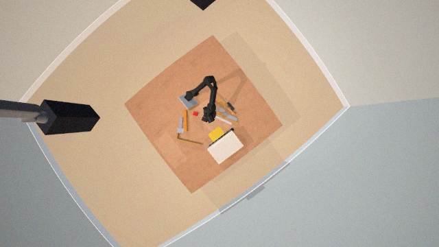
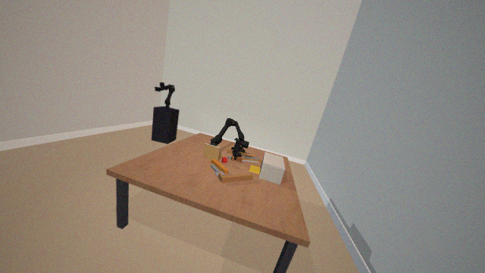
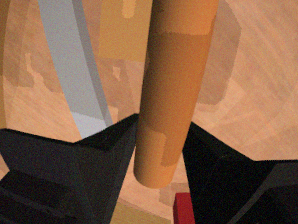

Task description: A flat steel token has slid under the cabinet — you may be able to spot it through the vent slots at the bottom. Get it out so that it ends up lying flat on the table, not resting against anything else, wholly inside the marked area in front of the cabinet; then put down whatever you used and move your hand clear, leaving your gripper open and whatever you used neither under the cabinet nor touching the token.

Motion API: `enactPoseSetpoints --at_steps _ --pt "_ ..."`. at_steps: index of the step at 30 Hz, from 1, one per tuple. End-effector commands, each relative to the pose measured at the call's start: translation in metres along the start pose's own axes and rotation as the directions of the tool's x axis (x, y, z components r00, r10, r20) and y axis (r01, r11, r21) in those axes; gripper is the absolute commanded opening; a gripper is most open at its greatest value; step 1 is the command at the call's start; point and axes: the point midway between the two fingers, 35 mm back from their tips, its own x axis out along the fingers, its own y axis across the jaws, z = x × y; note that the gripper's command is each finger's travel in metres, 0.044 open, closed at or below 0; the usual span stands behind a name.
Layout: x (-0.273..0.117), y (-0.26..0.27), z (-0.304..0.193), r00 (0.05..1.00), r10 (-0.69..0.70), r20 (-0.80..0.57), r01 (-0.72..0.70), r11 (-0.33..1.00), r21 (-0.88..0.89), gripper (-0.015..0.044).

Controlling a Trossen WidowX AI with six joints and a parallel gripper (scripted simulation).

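The cabinet (image 1: 226, 147) (image 2: 273, 171) is a white box near the table's right part. The marked area (image 1: 216, 134) (image 2: 255, 169) is a yellow square in front of it. The steel token cannot be made out in any view; the space under the cabinet is hidden. My gripper (image 1: 208, 119) (image 2: 236, 156) (image 3: 160, 121) is shut on a round orange rod (image 3: 180, 65), with a finger on each side near its end. The rod's far end is out of the wrist view. The gripper is over the table, a short way from the marked area, on the side away from the cabinet.
A red cube (image 1: 195, 113) (image 2: 224, 160) (image 3: 184, 210) is close by. An orange bar (image 1: 185, 121), a grey piece (image 1: 180, 125) and an angled brown piece (image 1: 190, 142) (image 2: 236, 177) lie to one side. Several grey, white and orange-brown pieces lie on the other side, beside a dark piece (image 1: 230, 106).
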Motion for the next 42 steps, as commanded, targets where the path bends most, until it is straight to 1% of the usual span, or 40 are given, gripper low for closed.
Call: enactPoseSetpoints --at_steps 1,5,12,13,16,19,29,34,39,42 --pt "-0.0004 0.0039 0.0026 1.0 0.009 0.009 -0.009 1.0 -0.016 0.0" --pt "-0.0004 0.0042 0.0022 1.0 0.009 0.009 -0.009 1.0 -0.015 0.0" --pt "0.0 0.0013 0.0003 1.0 0.0 0.0 0.0 1.0 0.0 0.0184" --pt "0.0 0.0013 0.0003 1.0 0.0 0.0 0.0 1.0 0.0 0.02" --pt "0.0 0.0012 0.0003 1.0 -0.001 -0.001 0.001 1.0 -0.001 0.02" --pt "0.0001 0.0011 0.0001 1.0 0.009 0.009 -0.009 1.0 0.0 0.027" --pt "0.0019 0.0008 -0.0001 1.0 0.009 0.009 -0.009 1.0 0.005 0.027" --pt "0.005 0.0008 -0.0015 1.0 0.009 0.009 -0.009 0.999 0.035 0.027" --pt "0.003 0.0004 -0.0003 1.0 0.006 0.008 -0.006 1.0 0.015 0.0139" --pt "0.003 0.0004 -0.0003 1.0 0.006 0.008 -0.006 1.0 0.015 0.0118"
